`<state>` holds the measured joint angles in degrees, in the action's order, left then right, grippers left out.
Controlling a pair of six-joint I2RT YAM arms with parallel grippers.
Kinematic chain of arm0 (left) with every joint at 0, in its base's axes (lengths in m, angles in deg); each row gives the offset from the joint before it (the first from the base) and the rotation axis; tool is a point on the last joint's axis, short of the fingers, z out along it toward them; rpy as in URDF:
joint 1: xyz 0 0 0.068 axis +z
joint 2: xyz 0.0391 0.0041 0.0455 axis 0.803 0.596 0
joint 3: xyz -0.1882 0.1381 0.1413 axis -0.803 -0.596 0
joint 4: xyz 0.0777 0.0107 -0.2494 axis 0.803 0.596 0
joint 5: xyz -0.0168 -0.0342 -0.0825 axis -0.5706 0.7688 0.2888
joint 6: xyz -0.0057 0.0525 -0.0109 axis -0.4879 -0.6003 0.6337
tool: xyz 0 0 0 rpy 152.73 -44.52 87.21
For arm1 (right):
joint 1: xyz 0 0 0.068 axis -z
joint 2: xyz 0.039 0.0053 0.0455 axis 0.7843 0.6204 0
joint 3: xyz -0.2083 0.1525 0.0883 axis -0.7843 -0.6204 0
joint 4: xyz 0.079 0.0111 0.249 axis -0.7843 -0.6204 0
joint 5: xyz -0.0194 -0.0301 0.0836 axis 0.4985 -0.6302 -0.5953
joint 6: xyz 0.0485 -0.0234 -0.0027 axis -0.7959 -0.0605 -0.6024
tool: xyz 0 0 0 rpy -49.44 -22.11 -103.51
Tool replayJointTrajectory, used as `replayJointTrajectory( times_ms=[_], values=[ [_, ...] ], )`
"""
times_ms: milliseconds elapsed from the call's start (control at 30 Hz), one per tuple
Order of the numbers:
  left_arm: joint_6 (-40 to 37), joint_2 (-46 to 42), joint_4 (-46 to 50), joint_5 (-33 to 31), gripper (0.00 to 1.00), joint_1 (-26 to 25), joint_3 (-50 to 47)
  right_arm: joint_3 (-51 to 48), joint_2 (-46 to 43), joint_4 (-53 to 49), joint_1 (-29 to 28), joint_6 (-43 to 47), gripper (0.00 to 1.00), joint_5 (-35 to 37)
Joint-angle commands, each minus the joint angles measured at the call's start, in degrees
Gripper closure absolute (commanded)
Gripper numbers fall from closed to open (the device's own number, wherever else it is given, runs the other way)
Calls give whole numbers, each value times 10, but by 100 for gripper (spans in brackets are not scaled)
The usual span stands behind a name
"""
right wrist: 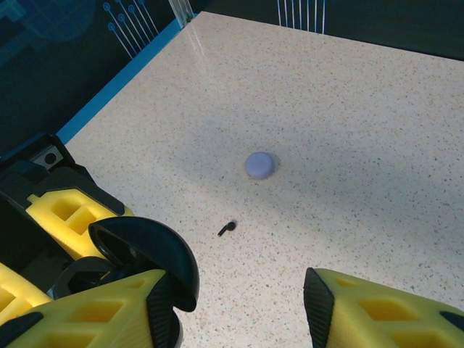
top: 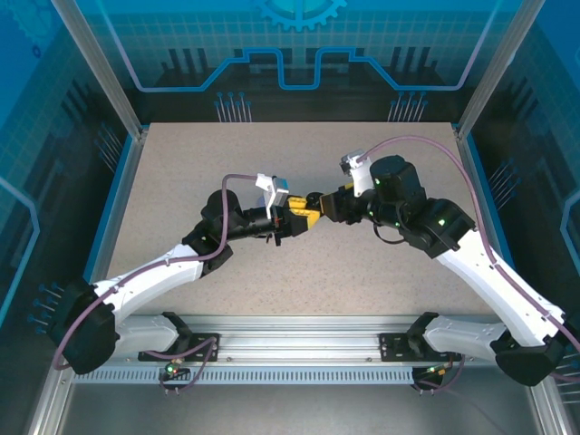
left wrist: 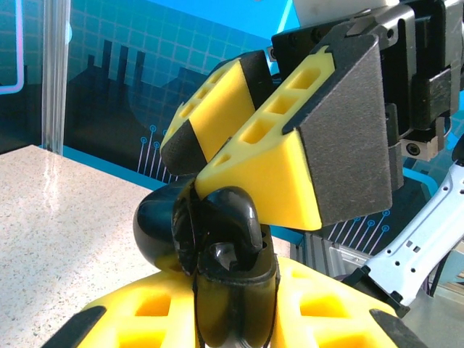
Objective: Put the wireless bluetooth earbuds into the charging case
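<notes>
Where the action is: middle of the table (top: 181, 181).
Left gripper (top: 295, 219): pinched tight on the black case (left wrist: 225, 290), lid up.
Right gripper (right wrist: 239, 297): fingers spread at the open lid, gripping nothing; contact unclear.
Black earbud (right wrist: 227, 228): lying on the table, near the closed lilac case (right wrist: 259, 164).
Hidden: black case's interior is dark, possibly a bud seated.
Cut off: case body, behind a right finger in the right wrist view.

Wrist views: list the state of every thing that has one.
Glossy black round charging case: lid open, gripped.
Pale lavender round case: shut, on the table.
Tiny black stemmed earbud: loose on the table.
Left gripper: fingers shut on black case.
Right gripper: fingers open.
</notes>
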<state>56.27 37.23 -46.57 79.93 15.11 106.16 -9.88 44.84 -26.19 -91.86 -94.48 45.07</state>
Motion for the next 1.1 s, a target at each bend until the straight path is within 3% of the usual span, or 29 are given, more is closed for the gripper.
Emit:
replayJointTrajectory(
  times_ms=[0,467,833,1067],
  values=[
    [-2,-3,-29,33,95,-4,26,22,20,-24,-8,17,45,-19],
    [0,-4,-22,18,95,-4,27,36,35,-61,-12,10,47,63],
    [-3,-1,-21,41,96,-5,32,57,53,-84,-25,32,61,61],
    [-10,0,7,3,98,-5,36,63,50,-90,-29,27,66,87]
  ],
)
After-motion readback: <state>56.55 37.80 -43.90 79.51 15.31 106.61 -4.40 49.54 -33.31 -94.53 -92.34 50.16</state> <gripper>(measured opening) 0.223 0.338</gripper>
